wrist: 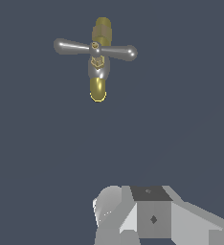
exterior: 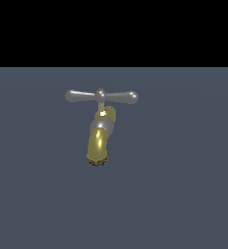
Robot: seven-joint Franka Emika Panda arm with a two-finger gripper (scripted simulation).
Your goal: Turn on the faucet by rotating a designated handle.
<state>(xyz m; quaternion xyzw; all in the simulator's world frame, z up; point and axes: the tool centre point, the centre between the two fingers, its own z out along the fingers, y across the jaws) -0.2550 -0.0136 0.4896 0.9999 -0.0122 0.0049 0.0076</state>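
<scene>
the faucet (exterior: 100,131), a small tap with a shiny brass-gold curved spout and a silver-grey rounded joint, stands alone on the flat dark blue-grey bench (exterior: 184,194), well away from its near edge and nearer the far edge in the exterior view. on top of its thin stem sits the handle (exterior: 101,96), a slim glossy grey metal crossbar with two arms ending in rounded bulbs and a small brass nub at the centre. the crossbar lies level, its arms pointing toward the exterior view's left and right, while the spout curves down toward the camera.

no arm shows in the exterior view. in the wrist view only grey blocky parts of the robot's hand (wrist: 152,215) appear, well apart from the faucet (wrist: 98,72) and its handle (wrist: 95,49); the pincer's tips are out of view, so i cannot tell whether they are apart or together.

as i judge it, the task is barely begun: nothing touches the handle, and the approach, the contact with one arm and the turning are all left to do.
</scene>
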